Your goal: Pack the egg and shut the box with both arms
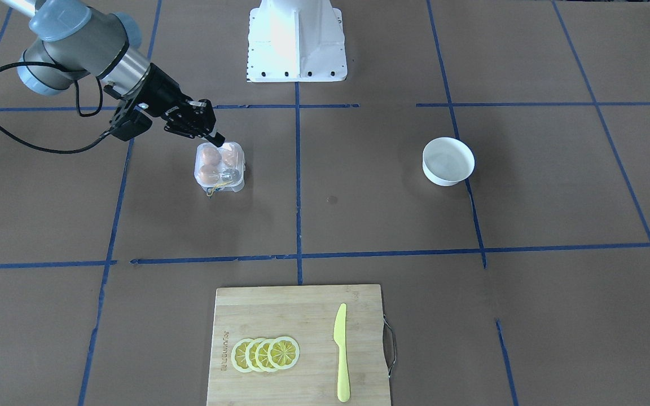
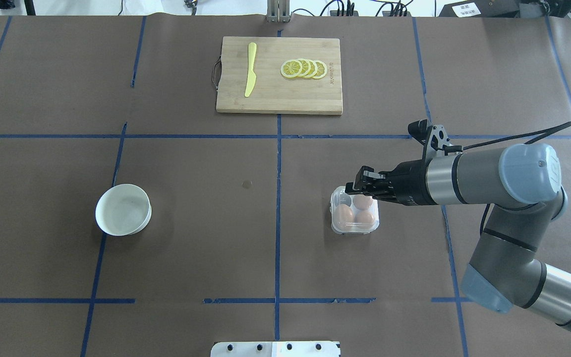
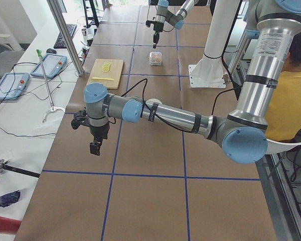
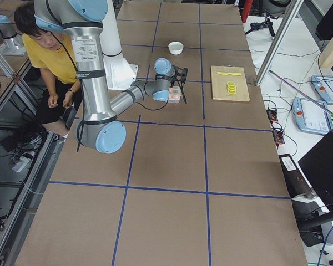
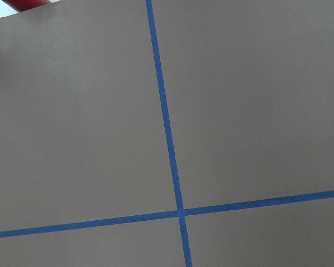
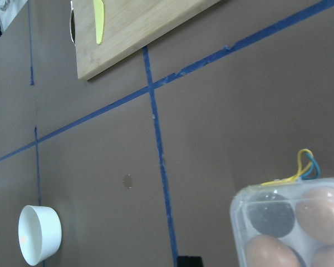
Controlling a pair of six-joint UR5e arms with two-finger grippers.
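The clear box point(image 2: 355, 213) stands on the table's right half. It holds three brown eggs point(image 2: 343, 214) and one dark empty cell point(image 6: 271, 217). Its clear lid seems down over them, and a yellow string point(image 6: 300, 169) hangs from its far edge. I cannot tell which one is the task's egg. My right gripper point(image 2: 352, 188) hovers over the box's right far corner. Its fingers look shut and hold nothing, as in the front view point(image 1: 215, 135). My left gripper point(image 3: 94, 146) hangs over bare table far from the box. I cannot tell if it is open.
A white bowl point(image 2: 123, 209) sits on the left half. A wooden cutting board point(image 2: 275, 99) at the far edge carries a yellow knife point(image 2: 250, 69) and lemon slices point(image 2: 304, 69). The white pedestal point(image 1: 297, 39) stands at the robot's side. A person in yellow point(image 4: 44, 50) sits behind it.
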